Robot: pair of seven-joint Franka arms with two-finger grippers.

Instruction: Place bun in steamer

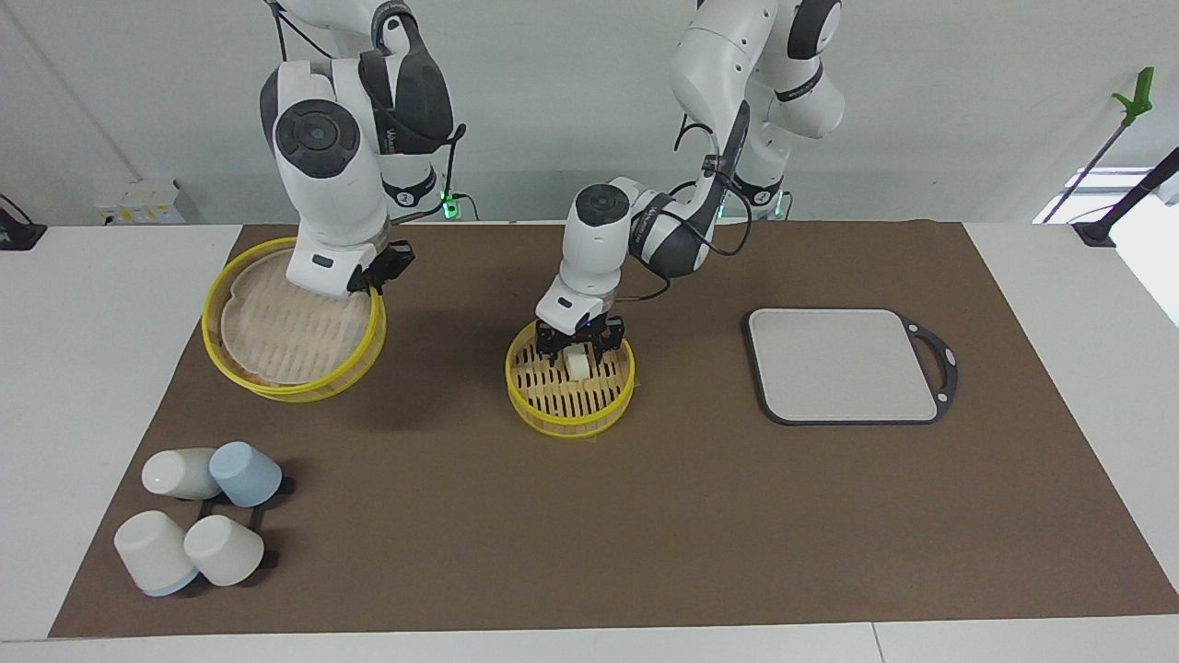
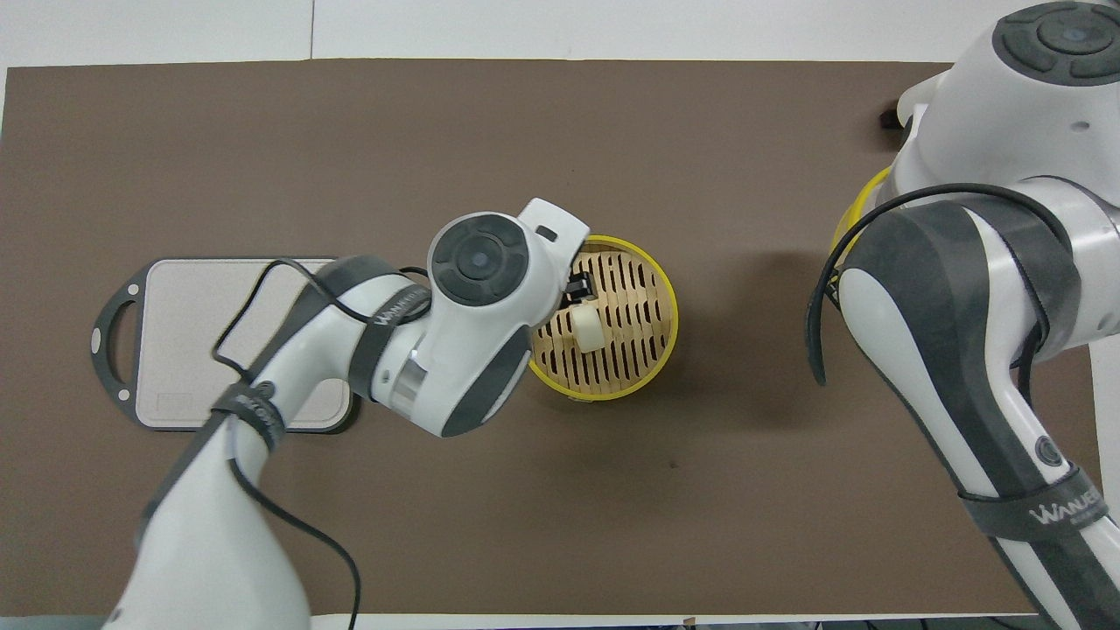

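The steamer's lower basket (image 1: 570, 421) with its yellow rim stands on the brown mat at mid-table; it also shows in the overhead view (image 2: 670, 308). The bun (image 1: 577, 366), a small cream lump, lies on its slatted floor, also seen from overhead (image 2: 587, 330). My left gripper (image 1: 578, 353) is above the basket, its fingers spread. My right gripper (image 1: 376, 274) is shut on the rim of the steamer's lid (image 1: 285, 336), held tilted over the mat at the right arm's end; only a sliver of the lid's yellow rim (image 2: 860, 203) shows from overhead.
A flat grey board (image 1: 843, 364) with a black handle lies toward the left arm's end, also in the overhead view (image 2: 219, 341). Several white and blue cups (image 1: 198, 525) lie on a black rack at the right arm's end, farther from the robots.
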